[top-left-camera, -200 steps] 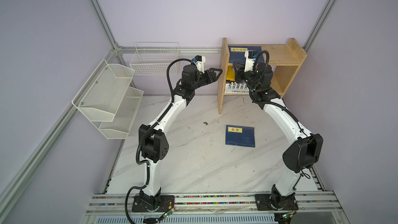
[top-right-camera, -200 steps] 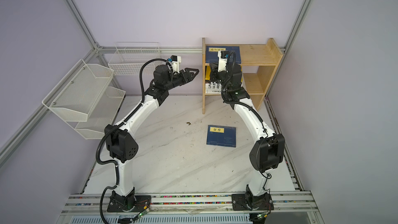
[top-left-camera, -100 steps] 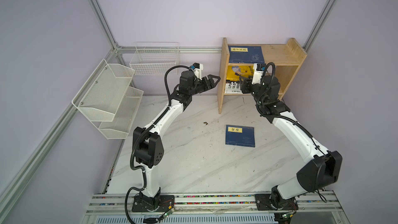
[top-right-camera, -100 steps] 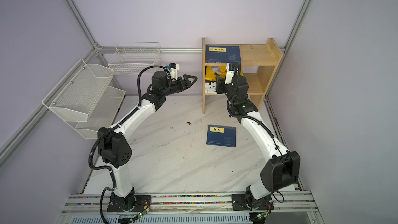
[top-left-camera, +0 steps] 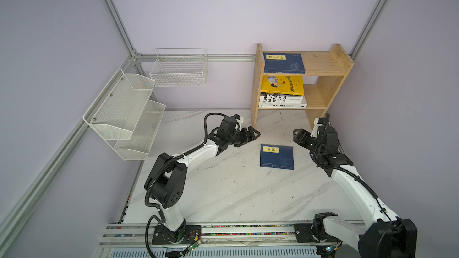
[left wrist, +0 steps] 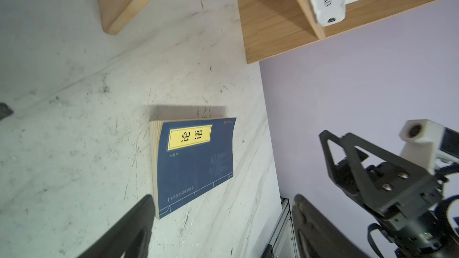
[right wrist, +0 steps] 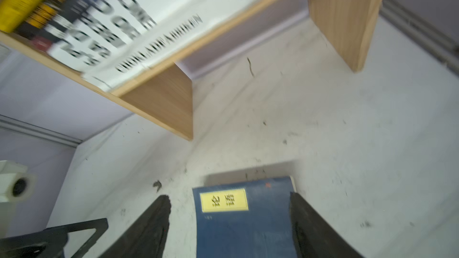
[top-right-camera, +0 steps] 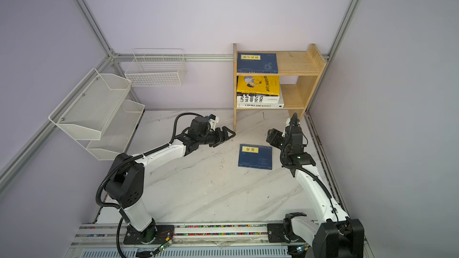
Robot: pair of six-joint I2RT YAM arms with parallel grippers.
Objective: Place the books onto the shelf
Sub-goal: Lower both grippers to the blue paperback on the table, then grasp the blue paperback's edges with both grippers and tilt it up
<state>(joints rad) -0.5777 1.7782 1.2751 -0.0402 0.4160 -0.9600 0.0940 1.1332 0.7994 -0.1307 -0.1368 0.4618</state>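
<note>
- Left gripper [top-left-camera: 253, 134]: jaws spread, empty, left of navy book [top-left-camera: 277, 157] lying flat on table [top-left-camera: 223, 189].
- Right gripper [top-left-camera: 296, 137]: jaws spread, empty, right of that book.

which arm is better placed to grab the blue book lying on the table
Right, narrowly. In its wrist view the blue book sits close between the open fingers of the right gripper; the left gripper sees it farther off.

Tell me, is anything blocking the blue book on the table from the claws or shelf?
Nothing visible: bare tabletop separates the navy book from the left gripper and right gripper, and the shelf has free room on top.
</note>
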